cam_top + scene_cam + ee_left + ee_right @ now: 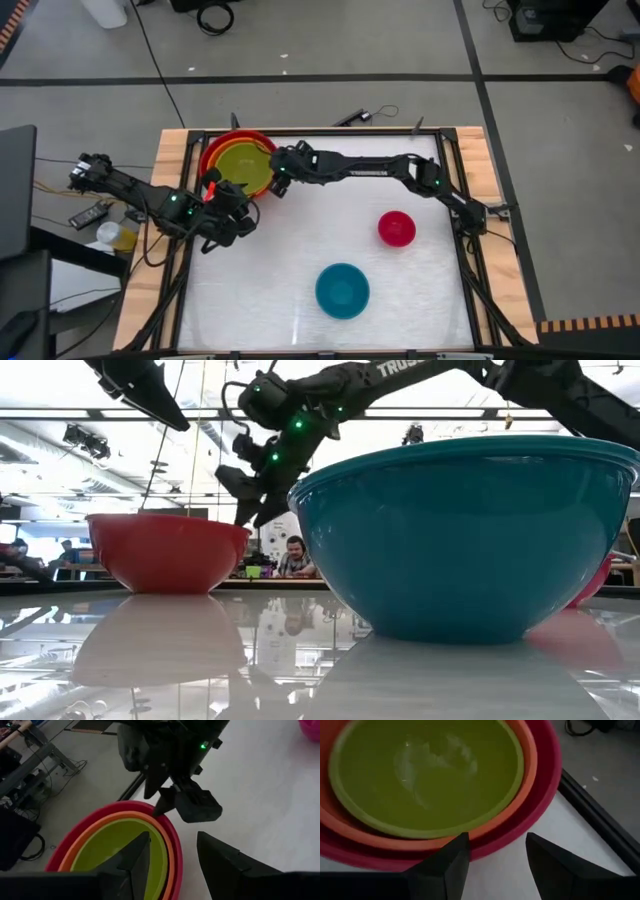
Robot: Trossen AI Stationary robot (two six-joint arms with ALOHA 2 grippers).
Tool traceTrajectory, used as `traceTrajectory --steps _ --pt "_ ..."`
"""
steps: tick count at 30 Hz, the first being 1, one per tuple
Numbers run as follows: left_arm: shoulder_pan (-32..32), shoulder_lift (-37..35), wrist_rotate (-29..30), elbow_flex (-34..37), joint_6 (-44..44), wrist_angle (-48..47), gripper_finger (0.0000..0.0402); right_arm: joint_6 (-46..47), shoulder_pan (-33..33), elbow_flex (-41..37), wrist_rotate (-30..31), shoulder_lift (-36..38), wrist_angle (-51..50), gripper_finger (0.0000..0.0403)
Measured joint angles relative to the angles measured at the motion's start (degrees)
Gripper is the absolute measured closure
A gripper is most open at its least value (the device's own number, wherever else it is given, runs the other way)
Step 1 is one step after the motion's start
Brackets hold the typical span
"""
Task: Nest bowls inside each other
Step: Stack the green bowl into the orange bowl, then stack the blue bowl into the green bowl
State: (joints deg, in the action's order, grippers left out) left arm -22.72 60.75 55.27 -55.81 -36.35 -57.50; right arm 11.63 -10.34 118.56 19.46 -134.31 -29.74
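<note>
At the table's far left, the red bowl [212, 152] holds the orange bowl [100, 827], and the yellow-green bowl [243, 162] sits inside that. The blue bowl [342, 290] stands near the front edge and the magenta-pink bowl [396, 228] behind it, slightly to the right. My right gripper [497, 840] hovers open over the stack's right rim [540, 795]. My left gripper [173, 837] is open above the stack's near rim, one finger over the yellow-green bowl and one over the table. Neither visibly touches a bowl.
A black frame rail [600, 820] and wooden border [175, 160] run close behind and beside the stack. The two grippers stand close together at the stack's near right side. White table surface [290, 250] lies bare between the stack and the blue bowl.
</note>
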Motion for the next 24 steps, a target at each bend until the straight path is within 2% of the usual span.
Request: traceTrajectory --steps 2,6,11,14,20,24 --pt "0.24 0.00 0.17 0.00 1.19 0.02 0.0235 -0.34 -0.08 0.04 0.07 -0.38 -0.61 0.0201" --pt "0.91 0.00 0.80 0.00 1.87 -0.19 0.0235 -5.39 1.87 -0.10 7.31 0.66 -0.52 0.0201" --pt "1.02 0.00 0.71 0.00 1.87 -0.44 0.0235 -12.72 5.42 0.16 13.19 7.61 -1.72 0.0201" --pt "0.32 0.00 0.53 0.00 0.67 -1.41 0.0235 -12.87 7.56 0.18 13.60 11.54 -9.16 0.0201" --pt "-1.13 0.00 0.48 0.00 -2.34 -2.35 0.0235 -5.17 14.20 0.06 11.91 18.17 -24.87 0.0203" --pt "-1.36 1.31 0.46 -0.05 -3.77 -2.08 0.0235 0.18 19.23 -3.85 6.32 20.67 -32.42 0.0204"
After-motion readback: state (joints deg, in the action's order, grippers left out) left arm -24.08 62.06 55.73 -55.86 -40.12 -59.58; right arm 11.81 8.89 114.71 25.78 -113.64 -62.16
